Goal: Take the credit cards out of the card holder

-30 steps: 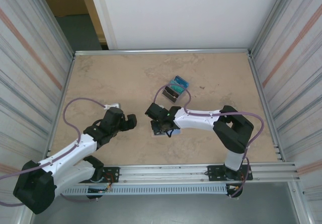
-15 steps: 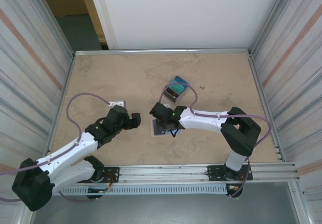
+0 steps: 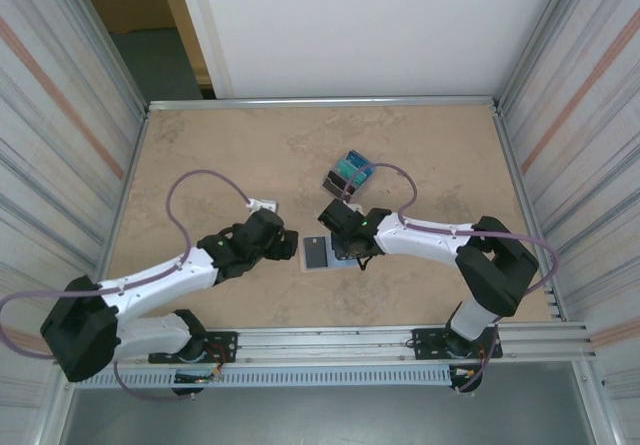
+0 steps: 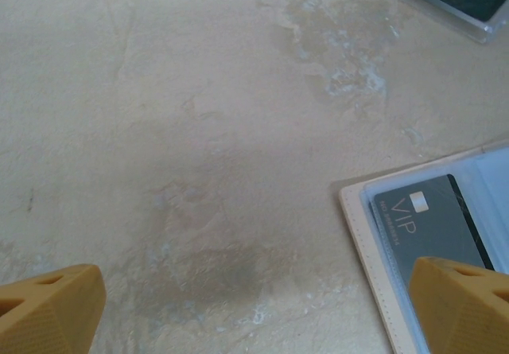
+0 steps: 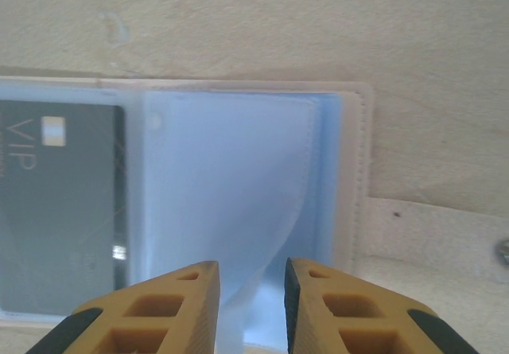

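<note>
1. The surface (image 3: 220,155) is a pale marbled board with walls around it. Most of it is bare, and the work happens near the middle, where both my arms can reach.
2. The card holder (image 5: 231,179) lies open and flat between my two wrists, its pale blue inside turned up. I judge it lies so because the pockets can then be reached from above. In the top view my right wrist covers the half toward my right arm.
3. The loose credit cards (image 3: 350,172) lie in a small clear box farther back, well apart from the holder, with teal faces on top. I think this is the place for cards that are out. How many there are, I cannot count.
4. One dark grey card (image 5: 64,203) marked "VIP" sits in the half of the holder toward my left arm, so the task is not yet finished. The edge of my right wrist view cuts it, and I cannot tell whether another card lies under it.
5. My left fingers (image 4: 48,310) are spread wide and hold nothing. They hang over bare surface, just beside the holder's edge. I judge they are placed to press the holder down or to take the grey card.
6. My right fingers (image 5: 171,310) stand over the other half with only a narrow gap between them. A leaf of the pale blue pocket rises into this gap. Whether they pinch it or only stand around it, I cannot tell. This pocket looks empty, but its lower part is hidden behind my fingers.
</note>
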`<state>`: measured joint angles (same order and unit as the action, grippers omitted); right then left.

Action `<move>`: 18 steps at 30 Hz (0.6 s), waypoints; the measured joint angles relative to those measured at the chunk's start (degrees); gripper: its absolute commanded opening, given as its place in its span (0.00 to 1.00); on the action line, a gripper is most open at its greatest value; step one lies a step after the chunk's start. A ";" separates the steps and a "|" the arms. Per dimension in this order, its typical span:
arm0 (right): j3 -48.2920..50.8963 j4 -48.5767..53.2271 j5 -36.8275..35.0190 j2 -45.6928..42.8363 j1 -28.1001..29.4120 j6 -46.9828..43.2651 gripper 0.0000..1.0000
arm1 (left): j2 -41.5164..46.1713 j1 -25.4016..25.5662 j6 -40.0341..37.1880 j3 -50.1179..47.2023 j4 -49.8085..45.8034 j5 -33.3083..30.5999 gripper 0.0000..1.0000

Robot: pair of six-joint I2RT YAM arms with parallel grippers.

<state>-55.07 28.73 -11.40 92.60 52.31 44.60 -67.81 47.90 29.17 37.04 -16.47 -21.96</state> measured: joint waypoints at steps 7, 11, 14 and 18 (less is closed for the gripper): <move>2.82 -0.02 -0.02 -1.42 -1.88 0.44 0.28 | -7.13 3.08 -1.20 2.75 -0.09 -1.60 0.99; 3.87 0.13 -0.46 -2.95 -2.43 0.87 0.29 | -9.81 3.63 -1.62 3.50 -0.20 -1.75 0.99; 4.04 0.52 -0.63 -5.05 -2.84 1.18 0.28 | -11.15 3.96 -2.01 3.80 -0.20 -1.70 0.99; 4.04 0.96 -0.79 -8.50 -2.86 1.31 0.23 | -12.26 3.98 -2.08 4.11 -0.13 -1.68 0.99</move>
<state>-51.03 29.69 -12.19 84.09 49.45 45.91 -80.07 51.88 27.09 41.15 -16.60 -23.64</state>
